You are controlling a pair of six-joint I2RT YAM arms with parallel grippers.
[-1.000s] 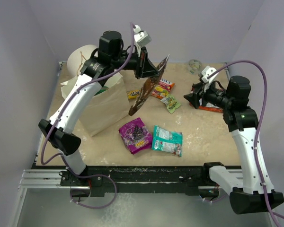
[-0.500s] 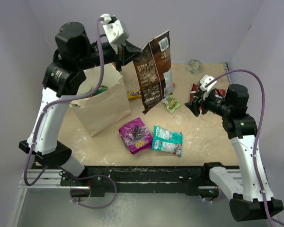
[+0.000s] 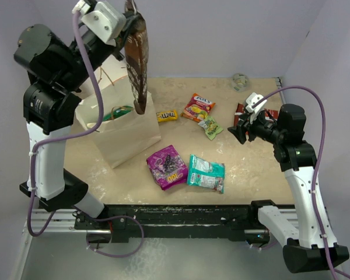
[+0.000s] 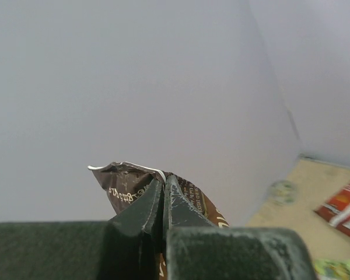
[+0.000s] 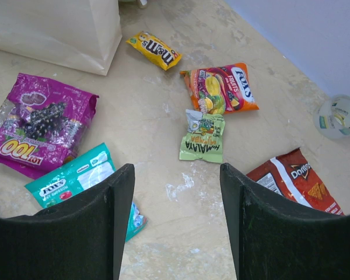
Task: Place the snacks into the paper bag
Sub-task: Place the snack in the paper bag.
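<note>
6 snacks lie flat on the table: a purple packet and a teal packet side by side near the front, a yellow candy bag just beside the paper bag, an orange packet, a small green packet just in front of it, and a red chip packet off to the right. A 7th, the dark brown packet, hangs edge-on from the left gripper, whose fingers are pinched tight on its crimped top. That arm is raised high, and the packet's lower tip shows against the rim of the bag's open mouth; whether it touches cannot be told. The bag stands upright at the left, with something green visible inside. The right gripper hovers well above the table with its jaws spread wide and nothing between them, angled toward the small green packet. A small grey-green round thing sits by the back wall.
</note>
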